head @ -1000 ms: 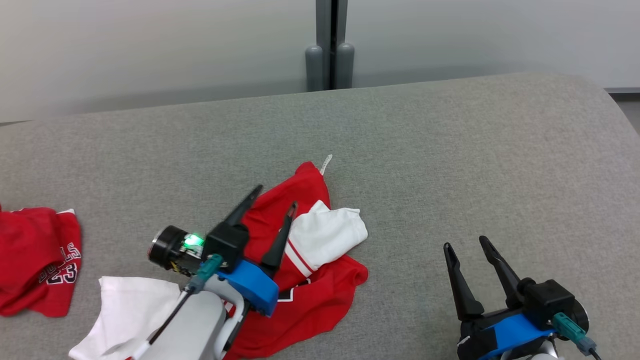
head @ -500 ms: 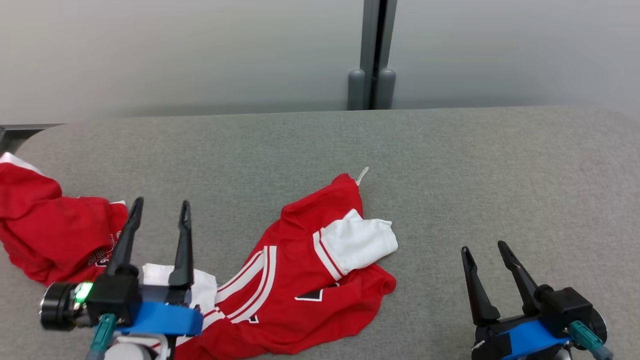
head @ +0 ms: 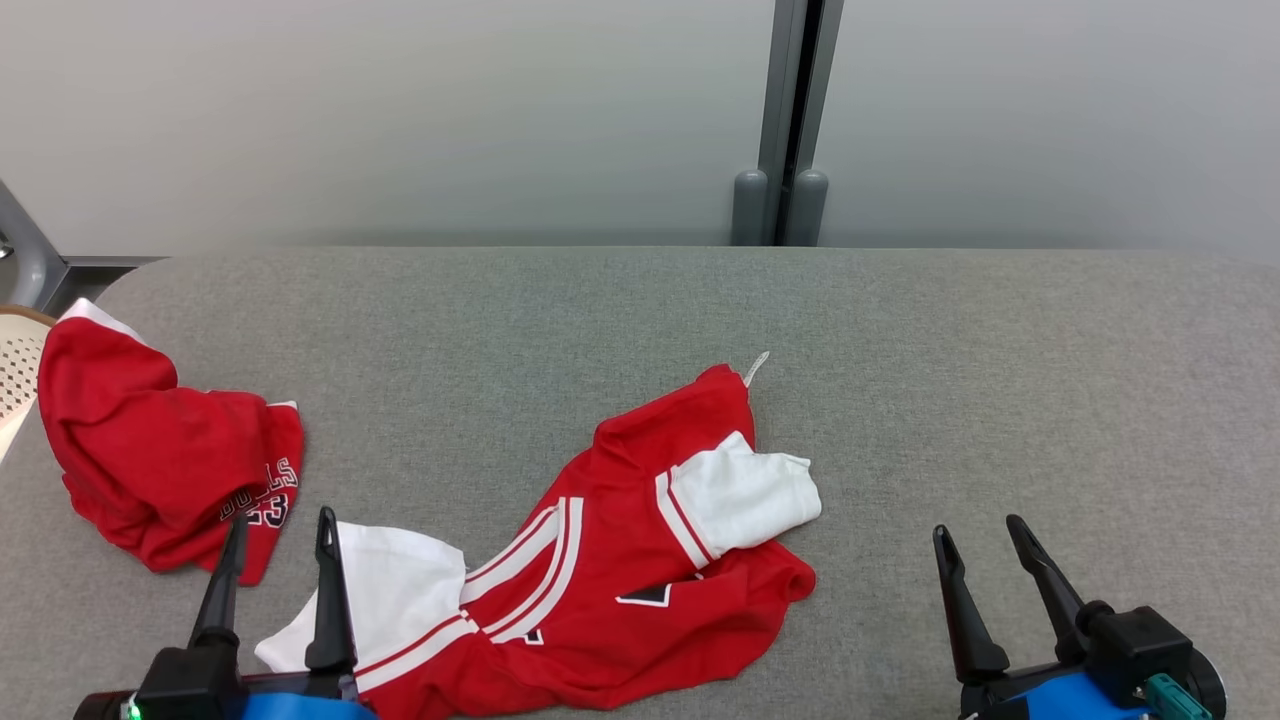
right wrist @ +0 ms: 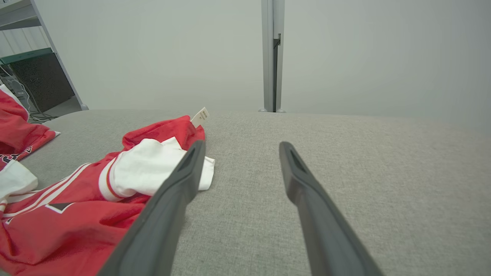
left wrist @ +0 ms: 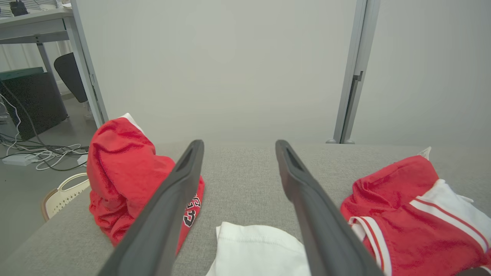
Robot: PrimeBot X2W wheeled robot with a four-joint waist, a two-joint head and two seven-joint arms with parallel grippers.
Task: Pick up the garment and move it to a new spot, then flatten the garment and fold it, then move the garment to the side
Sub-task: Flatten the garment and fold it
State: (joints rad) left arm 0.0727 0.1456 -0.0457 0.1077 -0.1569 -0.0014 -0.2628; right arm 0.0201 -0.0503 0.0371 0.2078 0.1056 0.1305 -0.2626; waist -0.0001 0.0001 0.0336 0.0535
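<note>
Far left: cream perforated basket [head: 14, 362] at the edge of the tabletop [head: 1000, 380], which is covered in grey fabric. Next to it a crumpled red Bulls jersey [head: 150, 470], not being handled.

Left end effector [head: 282, 518]: fingers spread, nothing between them. A second ago it was stretched out over the middle of the red-and-white jersey [head: 620, 600]. Now it is drawn back to the lower left, just beside the near white sleeve [head: 390, 590]. It is not touching the sleeve. The head camera has also swung, so much of the apparent shift in the scene comes from the viewpoint.

The red-and-white jersey lies mid-tabletop, released and loose. Its outline looks unchanged since the arm left it. The far white sleeve [head: 745, 495] is folded back over the red body and the tag [head: 757, 367] sticks out at the top edge. The lower hem is bunched.

Right end effector [head: 978, 528]: spread open, empty, well apart from the cloth above bare tabletop. It has not changed over the last second.

Reading: placement at the new spot appears done and the cloth is free. Flattening has not started. It likely calls for both sleeves to be pulled outward before any fold.
</note>
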